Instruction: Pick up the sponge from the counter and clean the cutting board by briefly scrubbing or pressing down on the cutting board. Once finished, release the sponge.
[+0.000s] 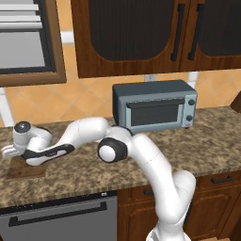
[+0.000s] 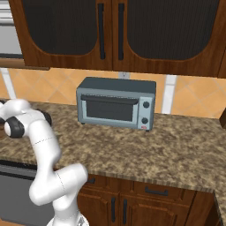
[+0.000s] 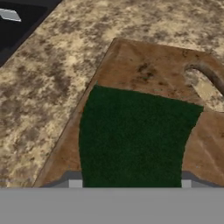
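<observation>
The dark-green sponge (image 3: 135, 140) lies flat against the brown wooden cutting board (image 3: 148, 65), held between my grey fingertips (image 3: 75, 183). My gripper (image 3: 130, 183) is shut on the sponge. The board's handle cut-out (image 3: 205, 85) lies to the right in the hand view. From the left base camera, my hand (image 1: 21, 139) hovers low at the far left over the cutting board (image 1: 28, 170), which rests on the speckled granite counter (image 1: 188, 146). The hand hides the sponge there.
A grey toaster oven (image 1: 154, 104) (image 2: 116, 103) stands at the back of the counter, right of my arm. A dishwasher front with a dark handle (image 1: 59, 219) sits under the counter's front edge. Dark wooden cabinets (image 1: 141, 33) hang overhead, and a wood-framed window (image 1: 23, 42) is at upper left.
</observation>
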